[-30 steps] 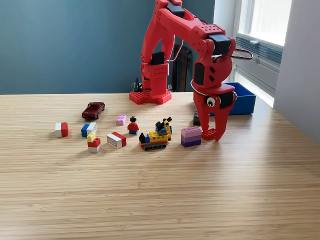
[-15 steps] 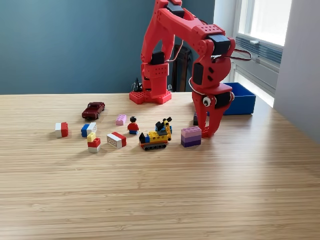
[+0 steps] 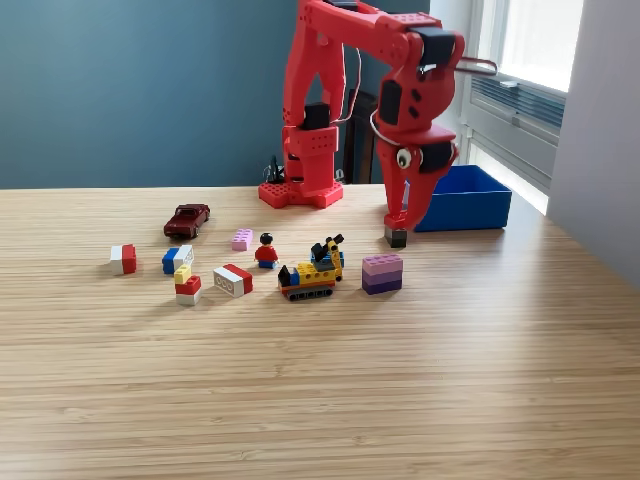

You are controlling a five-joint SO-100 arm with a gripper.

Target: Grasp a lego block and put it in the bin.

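One small red brick (image 3: 398, 220) sat pinched in the closed pincer (image 3: 400, 221), lifted clear of the desk (image 3: 400, 380) and just above a dark block (image 3: 396, 237) — the grasp looked done. Carrying it over the nearby blue bin (image 3: 470, 200) and dropping it remained.

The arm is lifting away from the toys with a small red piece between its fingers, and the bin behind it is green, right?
Not quite: the bin is blue, not green, as the exterior view shows. The rest holds: the gripper is raised above the table with a small red piece between its fingers, just above a dark block.
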